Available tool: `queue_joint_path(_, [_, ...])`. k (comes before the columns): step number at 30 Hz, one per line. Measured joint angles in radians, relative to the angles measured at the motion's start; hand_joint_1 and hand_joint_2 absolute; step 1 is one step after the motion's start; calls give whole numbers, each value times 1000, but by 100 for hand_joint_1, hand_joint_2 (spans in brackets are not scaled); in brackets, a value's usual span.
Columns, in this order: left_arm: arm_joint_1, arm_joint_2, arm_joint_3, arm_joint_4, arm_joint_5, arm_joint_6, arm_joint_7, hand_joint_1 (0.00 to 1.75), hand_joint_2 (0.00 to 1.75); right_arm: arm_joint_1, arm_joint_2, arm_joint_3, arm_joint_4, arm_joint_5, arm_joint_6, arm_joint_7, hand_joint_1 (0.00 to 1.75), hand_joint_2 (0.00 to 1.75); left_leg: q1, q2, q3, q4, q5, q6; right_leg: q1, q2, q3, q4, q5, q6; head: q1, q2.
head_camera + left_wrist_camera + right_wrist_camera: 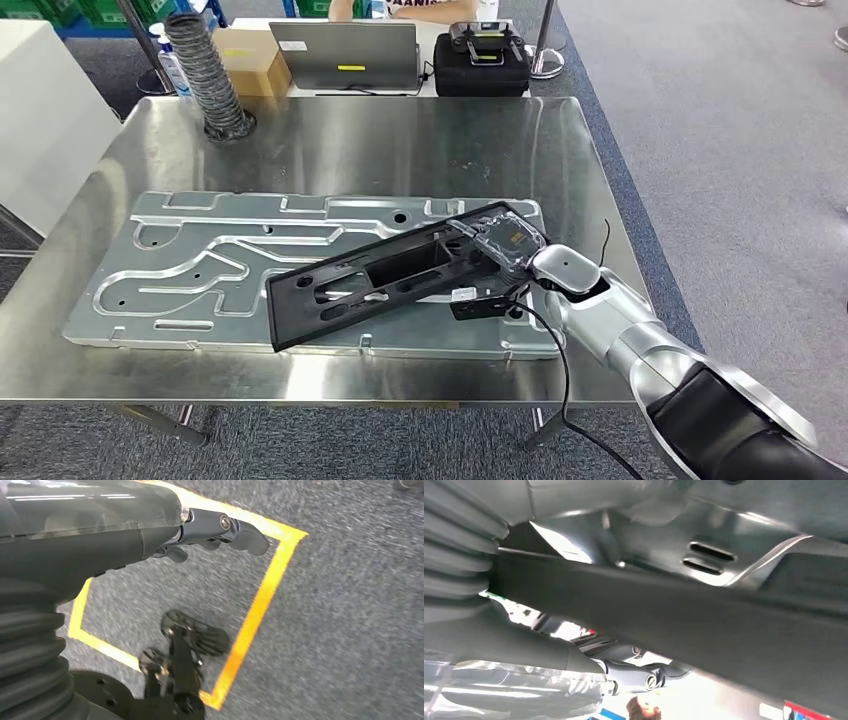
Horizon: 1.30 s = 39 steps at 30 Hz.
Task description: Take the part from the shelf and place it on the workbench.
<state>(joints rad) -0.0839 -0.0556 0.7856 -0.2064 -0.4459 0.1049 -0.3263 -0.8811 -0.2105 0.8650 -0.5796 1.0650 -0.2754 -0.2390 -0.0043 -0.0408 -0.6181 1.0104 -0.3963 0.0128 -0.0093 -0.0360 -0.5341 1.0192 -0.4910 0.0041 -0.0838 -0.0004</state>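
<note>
- On the brushed stainless-steel workbench (340, 150), taking up most of its near half, lies a large pressed silver metal panel (200, 270) with raised channels and small holes — it lies flat, its long side along the bench's front edge.
- Across the right part of that panel lies the long black plastic frame part (370, 285) with rectangular cut-outs. It runs diagonally, its near-left end close to the panel's front edge and its far-right end under the robot's hand.
- The silver right arm (620, 330) reaches in from the lower right, with a black cable hanging along it.
- The right hand (505, 245) sits on the part's far-right end; the right wrist view shows the dark bar of the part (704, 625) between thumb and fingers, but the hand is opening, not grasping it.
- The left hand (220, 530) hangs over grey carpet marked with yellow tape (260, 600), fingers loosely apart and holding nothing.
- At the bench's far left corner stands a grey ribbed hose (205, 70).
- Behind the bench sit a grey laptop (348, 55), a black case (482, 65) and a cardboard box (248, 60).
</note>
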Motion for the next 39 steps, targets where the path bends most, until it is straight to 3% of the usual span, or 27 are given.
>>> queue_joint_path(3, [2, -1, 1, 0, -12, 19, -3, 0, 0, 0, 6, -13, 2, -25, -27, 3, 0, 0, 2, 1, -7, 7, -2, -17, 0, -1, -4, -10, 12, -13, 0, 0])
queue_joint_path(5, [1, -2, 1, 0, -18, 26, -5, 0, 0, 1, 7, -27, 1, -51, -46, -12, 0, 0, 4, 9, -37, 71, -46, -29, -5, -9, -5, -18, 20, -23, 0, 0])
queue_joint_path(7, [0, -3, 1, 0, -23, 27, -5, 0, 0, 6, 3, -45, -4, -93, -76, -52, 0, 0, 6, 18, -97, 203, -116, -39, -3, -15, -9, -18, 22, -27, 0, 0])
queue_joint_path(8, [2, -4, 2, 0, -25, 27, -4, 0, 0, 12, -1, -57, -11, -119, -88, -80, 0, 0, 7, 21, -124, 262, -138, -42, -2, -17, -10, -18, 22, -27, 0, 0])
queue_joint_path(9, [3, -4, 2, 0, -26, 27, -4, 0, 0, 18, -5, -69, -21, -145, -96, -107, 0, 0, 8, 22, -136, 289, -141, -44, -2, -19, -11, -18, 22, -27, 0, 0])
queue_joint_path(10, [5, -4, 2, 0, -27, 26, -4, 0, 0, 24, -8, -80, -32, -165, -100, -128, 0, 0, 9, 22, -129, 278, -125, -46, -2, -19, -10, -17, 22, -26, 0, 0])
queue_joint_path(12, [6, -4, 3, 0, -30, 26, -4, 0, 0, 30, -10, -100, -52, -185, -100, -146, 0, 0, 14, 18, -63, 144, -57, -47, -4, -16, -9, -15, 18, -20, 0, 0])
queue_joint_path(14, [6, -5, 5, 0, -33, 25, -4, 0, 0, 31, -10, -113, -65, -189, -100, -151, 0, 0, 15, 9, -9, 27, -14, -37, -1, -11, -10, -10, 15, -9, 0, 0])
queue_joint_path(17, [8, -7, 9, 0, -34, 24, -4, 0, 0, 34, -10, -125, -75, -190, -99, -153, 0, 0, 8, 8, -2, 4, -10, -11, 0, -7, -13, -11, 15, 9, 0, 0])
queue_joint_path(19, [7, -7, 12, 0, -34, 24, -4, 0, 0, 36, -6, -132, -80, -191, -99, -153, 0, 0, 9, 8, 2, -2, -6, 3, -5, -2, -22, 10, -2, 18, 0, 0])
queue_joint_path(20, [5, -7, 13, 0, -34, 24, -5, 0, 0, 37, -1, -136, -81, -192, -99, -154, 0, 0, 11, 9, 4, -5, -4, 9, -6, 5, -40, 49, -25, 20, 0, 0])
queue_joint_path(22, [2, -7, 16, 0, -35, 24, -5, 0, 0, 43, 12, -146, -82, -207, -104, -168, 0, 0, 9, 8, 5, -6, -4, 17, -7, 20, -106, 186, -86, 20, 0, 0])
queue_joint_path(24, [1, -7, 18, 0, -36, 21, -4, 0, 0, 58, 19, -157, -94, -251, -109, -213, 0, 0, 6, 7, 5, -5, -6, 19, -7, 24, -161, 289, -109, 19, 0, 0])
queue_joint_path(25, [2, -7, 18, 0, -38, 18, -4, 0, 0, 68, 20, -165, -110, -287, -104, -244, 0, 0, 4, 6, 6, -4, -7, 20, -7, 24, -165, 288, -93, 16, 0, 0])
queue_joint_path(26, [2, -7, 19, 0, -40, 15, -4, 0, 0, 77, 21, -175, -134, -334, -90, -277, 0, 0, 3, 6, 7, -2, -8, 20, -6, 24, -149, 246, -59, 12, 0, 0])
queue_joint_path(28, [2, -7, 20, 0, -44, 9, -4, 0, 0, 98, 22, -201, -209, -471, -29, -350, 0, 0, 0, 7, 8, 3, -12, 17, 1, 11, -90, 105, 14, -2, 0, 0])
queue_joint_path(29, [2, -6, 20, 0, -46, 7, -3, 0, 0, 111, 23, -217, -259, -556, 10, -378, 0, 0, -2, 9, 7, 6, -14, 14, 6, 5, -66, 49, 32, -7, 0, 0])
queue_joint_path(31, [4, -6, 24, 0, -47, 3, -2, 0, 0, 149, 26, -256, -374, -720, 74, -408, 0, 0, -4, 16, 5, 7, -16, 5, 14, 0, -50, 6, 34, -11, 0, 0])
queue_joint_path(34, [9, -2, 36, 0, -44, 2, 1, 0, 0, 228, 28, -344, -567, -910, 109, -412, 0, 0, -2, 25, 2, 19, -30, -11, 8, 11, -45, -9, 41, -21, 0, 0])
queue_joint_path(36, [11, -1, 47, 0, -37, 6, 1, 0, 0, 288, 28, -420, -702, -999, 113, -412, 0, 0, 1, 27, -28, 99, -86, -20, 4, 13, -41, -17, 46, -27, 0, 0])
queue_joint_path(38, [16, -1, 59, 0, -32, 11, 1, 0, 0, 354, 27, -505, -827, -1056, 121, -412, 0, 0, 6, 28, -84, 237, -155, -28, 4, 16, -41, -16, 45, -29, 0, 0])
queue_joint_path(39, [20, -1, 64, 0, -30, 12, 1, 0, 0, 385, 27, -546, -881, -1072, 127, -412, 0, 0, 8, 29, -103, 285, -171, -31, 4, 20, -42, -16, 45, -29, 0, 0])
